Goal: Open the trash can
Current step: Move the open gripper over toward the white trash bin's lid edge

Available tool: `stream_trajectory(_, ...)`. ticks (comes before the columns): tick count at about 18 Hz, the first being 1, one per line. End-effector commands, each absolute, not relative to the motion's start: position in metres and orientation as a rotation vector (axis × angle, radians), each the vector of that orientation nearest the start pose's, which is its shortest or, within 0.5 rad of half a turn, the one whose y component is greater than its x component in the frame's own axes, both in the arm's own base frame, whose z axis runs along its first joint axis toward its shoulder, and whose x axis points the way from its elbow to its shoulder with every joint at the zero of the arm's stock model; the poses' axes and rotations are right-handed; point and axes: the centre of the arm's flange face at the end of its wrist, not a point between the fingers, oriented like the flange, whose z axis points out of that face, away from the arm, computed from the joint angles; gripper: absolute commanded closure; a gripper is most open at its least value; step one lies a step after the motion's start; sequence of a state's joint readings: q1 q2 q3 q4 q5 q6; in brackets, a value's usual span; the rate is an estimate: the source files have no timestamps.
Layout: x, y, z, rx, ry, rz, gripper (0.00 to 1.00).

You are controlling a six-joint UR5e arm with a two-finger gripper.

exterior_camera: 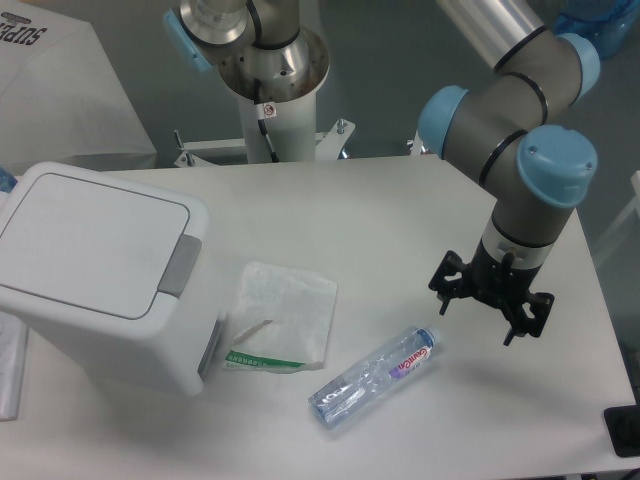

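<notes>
The trash can is a large white boxy bin standing at the table's left side. Its flat lid lies down, closed, and the grey push-button latch sits on the lid's right edge. My gripper hangs over the right part of the table, far to the right of the bin and touching nothing. It points downward under the wrist, its black fingers spread wide open.
A white tissue packet lies just right of the bin. A clear plastic bottle lies on its side toward the front, left of the gripper. The arm's base column stands behind the table. A black object sits at the front right corner.
</notes>
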State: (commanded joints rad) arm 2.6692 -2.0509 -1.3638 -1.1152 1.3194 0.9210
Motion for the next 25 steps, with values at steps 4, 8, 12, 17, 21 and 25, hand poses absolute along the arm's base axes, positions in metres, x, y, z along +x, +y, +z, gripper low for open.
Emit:
stream_trajectory(4,-0.504,0.490,0.378,-2.754,-0.231,-0.028,0.00)
stream_trajectory(8,-0.469,0.509,0.418,-2.659,-0.319,-0.074,0.00)
stream_trajectory(12,-0.432,0.523,0.455,-2.592,-0.336,-0.113,0.00)
stream_trajectory(17,-0.383,0.538,0.485,-2.539,-0.316,-0.177,0.00)
stream_trajectory(21,-0.361,0.544,0.499,-2.509,-0.369,-0.217,0.00)
stream_trajectory(25,-0.323,0.546,0.500,-2.521,-0.344,-0.253,0.00)
